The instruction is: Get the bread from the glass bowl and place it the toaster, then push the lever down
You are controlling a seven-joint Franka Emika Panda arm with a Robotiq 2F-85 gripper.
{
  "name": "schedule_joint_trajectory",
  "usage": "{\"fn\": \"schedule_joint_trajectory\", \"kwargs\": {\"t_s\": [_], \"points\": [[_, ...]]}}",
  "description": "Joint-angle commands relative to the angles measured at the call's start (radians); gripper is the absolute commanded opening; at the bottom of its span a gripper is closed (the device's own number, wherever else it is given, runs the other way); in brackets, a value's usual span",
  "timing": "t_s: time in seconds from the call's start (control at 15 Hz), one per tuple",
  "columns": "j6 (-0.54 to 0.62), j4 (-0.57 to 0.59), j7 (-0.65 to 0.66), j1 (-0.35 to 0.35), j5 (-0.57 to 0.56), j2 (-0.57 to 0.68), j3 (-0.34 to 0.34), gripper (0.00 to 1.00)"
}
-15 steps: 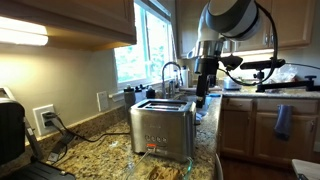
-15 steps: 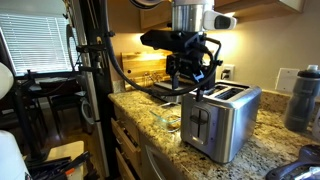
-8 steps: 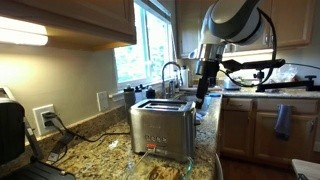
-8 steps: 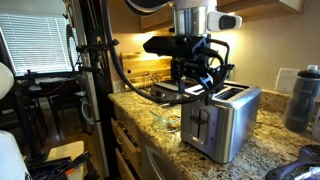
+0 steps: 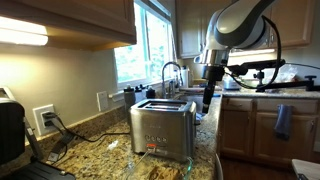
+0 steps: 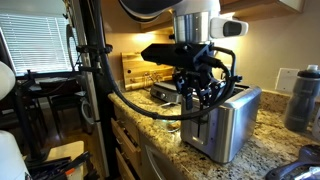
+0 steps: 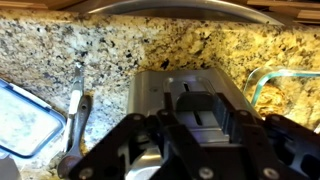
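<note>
The steel toaster [image 5: 160, 128] [image 6: 228, 118] stands on the granite counter. My gripper [image 5: 207, 99] [image 6: 196, 93] hangs over the toaster's lever end. In the wrist view the black lever [image 7: 195, 103] lies between my two dark fingers, and the gripper [image 7: 197, 120] is half closed with a gap left beside the lever. The rim of the glass bowl [image 7: 256, 76] shows just right of the toaster. The bread is hidden in every view.
A blue-rimmed clear lid [image 7: 20, 115] and metal tongs [image 7: 76, 108] lie left of the toaster. The sink faucet [image 5: 172, 72] stands behind it. A black appliance [image 5: 10, 130] and a wall outlet [image 5: 44, 118] are at one end, a grey bottle [image 6: 303, 95] at the other.
The gripper has moved sideways and down at the toaster's lever end. Its jaws have narrowed from wide open to about half.
</note>
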Motion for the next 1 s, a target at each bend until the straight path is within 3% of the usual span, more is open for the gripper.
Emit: {"fn": "schedule_joint_trajectory", "kwargs": {"t_s": [0.0,0.13,0.27,0.93], "points": [[0.064,-0.057,-0.012,-0.004,-0.009,-0.044,-0.009,0.15],[0.108,-0.077,-0.021,0.0,-0.005,-0.043,-0.012,0.04],[0.156,-0.102,-0.032,0.004,0.001,-0.035,-0.018,0.0],[0.231,-0.131,-0.04,0.035,0.035,-0.023,-0.033,0.05]]}}
